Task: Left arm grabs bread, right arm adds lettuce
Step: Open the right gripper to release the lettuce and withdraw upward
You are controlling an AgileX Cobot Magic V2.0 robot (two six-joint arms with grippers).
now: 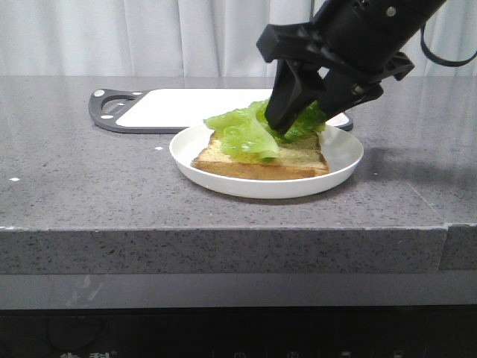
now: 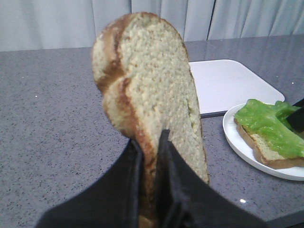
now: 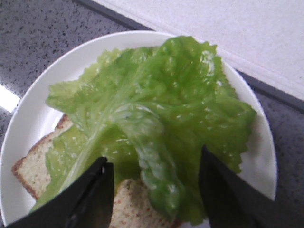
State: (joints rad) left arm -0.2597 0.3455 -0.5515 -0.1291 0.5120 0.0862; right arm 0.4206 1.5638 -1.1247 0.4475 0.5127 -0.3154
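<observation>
Left gripper [image 2: 151, 156]: pinching an upright bread slice [image 2: 147, 90], held clear of the counter. Right gripper [image 3: 154, 190]: fingers spread over the lettuce [image 1: 250, 128], apparently released, draped on toast [image 1: 294, 160] in the white plate [image 1: 339, 168]. Lettuce step near done; held bread unplaced.

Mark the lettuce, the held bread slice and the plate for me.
lettuce [image 3: 156, 109], right wrist view, middle of the leaf.
held bread slice [image 2: 156, 90], left wrist view, its pale face.
plate [image 1: 344, 153], front view, right rim.
</observation>
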